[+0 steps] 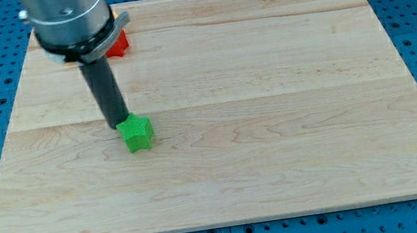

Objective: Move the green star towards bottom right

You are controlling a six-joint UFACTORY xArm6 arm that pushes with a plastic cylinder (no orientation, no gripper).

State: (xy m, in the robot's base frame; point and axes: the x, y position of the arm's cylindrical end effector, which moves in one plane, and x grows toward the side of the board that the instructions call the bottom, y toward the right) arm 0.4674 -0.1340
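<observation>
The arm comes in from the view's top left, its grey housing above the straight dark rod. My tip (121, 125) sits low on the worktop (275, 123).

Board bare toward the view's bottom right of green star (136, 133).

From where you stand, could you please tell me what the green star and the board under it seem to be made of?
The green star looks like moulded or printed plastic: flat, uniform bright colour, matte faces, crisp edges. The board appears to be pale wood, probably unvarnished or lightly finished: visible grain and seams between joined planks, with little glare. My tip rests at the star's upper-left edge.
</observation>
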